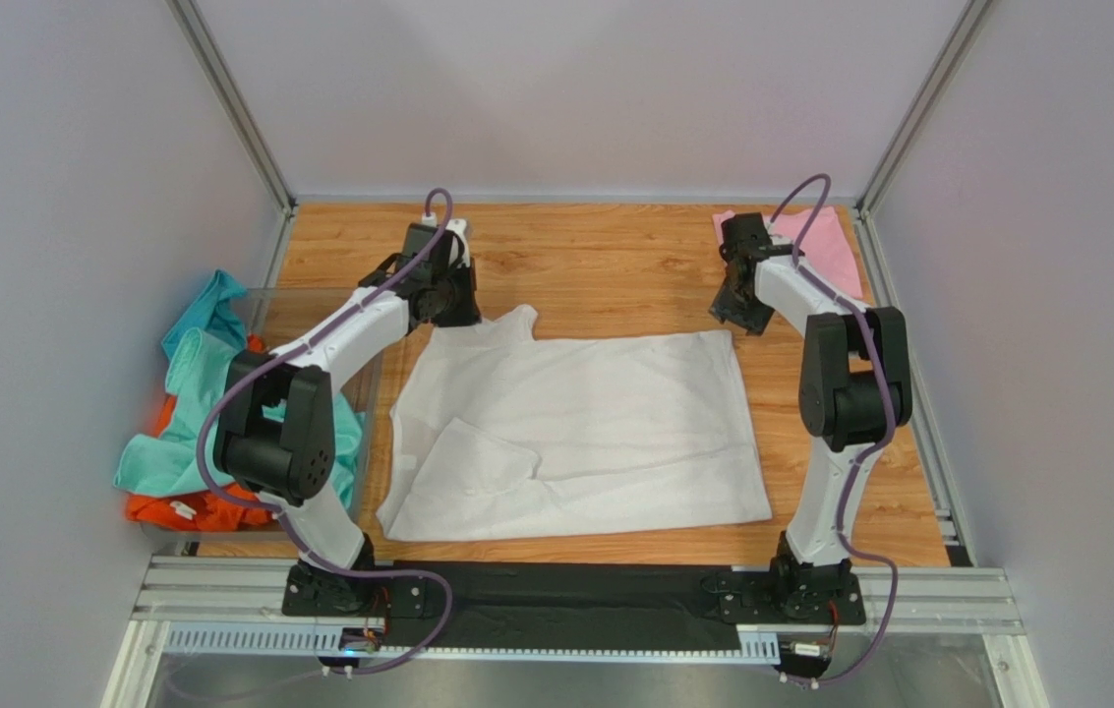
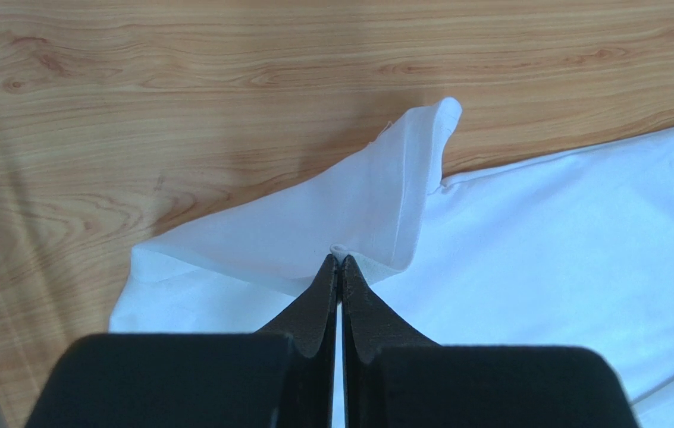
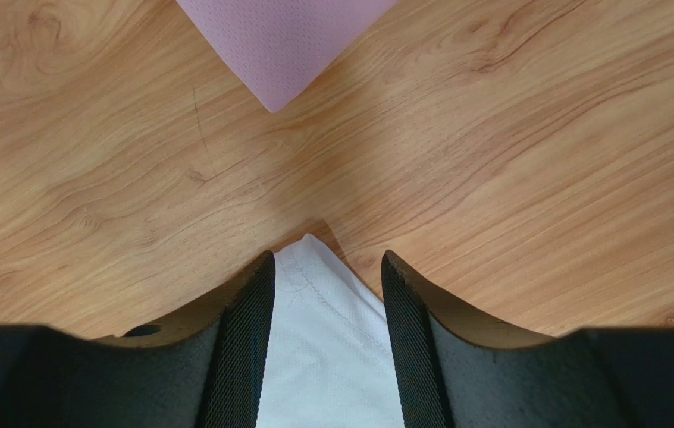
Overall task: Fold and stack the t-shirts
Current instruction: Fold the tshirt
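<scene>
A white t-shirt (image 1: 592, 428) lies spread flat in the middle of the wooden table. At its far left corner my left gripper (image 1: 444, 303) is shut on a pinch of the white cloth (image 2: 537, 241), with a fold of fabric raised at the fingertips (image 2: 340, 259). My right gripper (image 1: 737, 317) is at the shirt's far right corner. Its jaws stand apart (image 3: 325, 267), and the white corner (image 3: 322, 357) lies between the fingers (image 3: 246, 330). A pale pink t-shirt (image 1: 826, 244) lies folded at the far right, its corner (image 3: 287, 36) showing in the right wrist view.
Teal (image 1: 201, 376) and orange (image 1: 179, 509) t-shirts are heaped in a clear plastic bin (image 1: 314, 310) at the left edge. Grey walls with metal posts enclose the table. A black strip and the arm bases run along the near edge.
</scene>
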Controlling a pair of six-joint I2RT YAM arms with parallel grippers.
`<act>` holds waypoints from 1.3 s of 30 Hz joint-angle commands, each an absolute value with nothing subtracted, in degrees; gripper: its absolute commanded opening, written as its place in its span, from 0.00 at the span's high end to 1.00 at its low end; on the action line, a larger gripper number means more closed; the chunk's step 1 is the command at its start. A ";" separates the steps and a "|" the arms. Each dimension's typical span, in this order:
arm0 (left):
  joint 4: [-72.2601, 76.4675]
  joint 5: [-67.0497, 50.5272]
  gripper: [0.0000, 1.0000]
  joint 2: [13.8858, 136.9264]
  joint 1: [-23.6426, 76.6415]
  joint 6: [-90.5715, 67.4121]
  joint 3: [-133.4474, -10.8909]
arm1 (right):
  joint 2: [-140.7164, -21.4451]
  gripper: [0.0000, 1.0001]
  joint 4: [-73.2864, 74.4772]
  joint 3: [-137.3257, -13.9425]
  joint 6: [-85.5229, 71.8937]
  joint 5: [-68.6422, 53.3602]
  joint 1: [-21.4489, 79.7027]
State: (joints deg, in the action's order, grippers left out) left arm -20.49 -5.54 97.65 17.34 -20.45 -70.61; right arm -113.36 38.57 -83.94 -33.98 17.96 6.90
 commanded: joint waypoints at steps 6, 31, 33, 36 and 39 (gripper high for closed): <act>-16.53 -7.73 1.00 93.87 17.67 -22.14 -68.12 | -117.94 0.52 37.44 -87.54 -32.70 18.72 6.94; -15.12 -9.40 1.00 87.11 17.84 -23.47 -63.11 | -108.82 1.00 33.40 -79.64 -31.55 18.28 8.79; -15.12 -9.58 1.00 86.31 18.10 -23.64 -61.80 | -107.32 1.00 33.05 -78.58 -31.29 19.42 9.22; -15.03 -9.32 1.00 82.90 18.81 -24.17 -59.16 | -104.60 1.00 32.96 -76.38 -30.94 19.16 9.58; -14.94 -8.88 1.00 79.90 19.16 -24.61 -55.91 | -101.52 1.00 32.78 -73.57 -30.85 19.51 9.84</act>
State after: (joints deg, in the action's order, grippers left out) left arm -16.45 -8.71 83.83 18.63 -23.92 -58.02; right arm -105.82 33.87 -75.57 -31.59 17.39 9.50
